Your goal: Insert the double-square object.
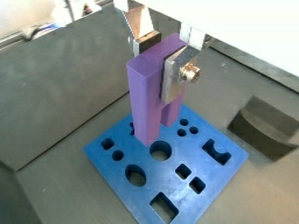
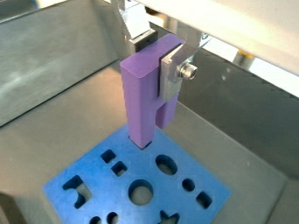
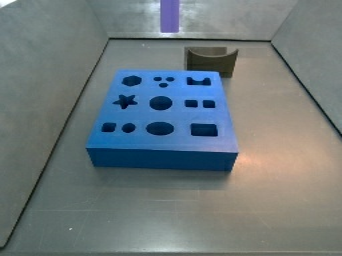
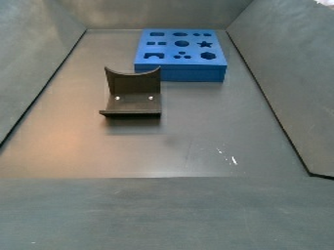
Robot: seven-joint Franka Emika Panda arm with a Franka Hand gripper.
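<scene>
My gripper (image 1: 160,57) is shut on the double-square object (image 1: 149,96), a tall light-purple peg of two joined square bars. The peg hangs upright from the fingers, also in the other wrist view (image 2: 142,96), where the gripper (image 2: 156,54) clamps its upper end. The peg's lower end hangs in the air above the blue block (image 1: 176,175), which has several shaped holes (image 2: 128,188). In a side view only the peg's lower end (image 3: 170,12) shows, high above the block (image 3: 160,120). The block also shows far back in a side view (image 4: 183,54); gripper and peg are out of view there.
A dark olive curved block (image 3: 210,60) stands on the floor beside the blue block; it also shows in a side view (image 4: 131,93) and in a wrist view (image 1: 267,127). Grey sloping walls enclose the floor (image 3: 267,190) on all sides.
</scene>
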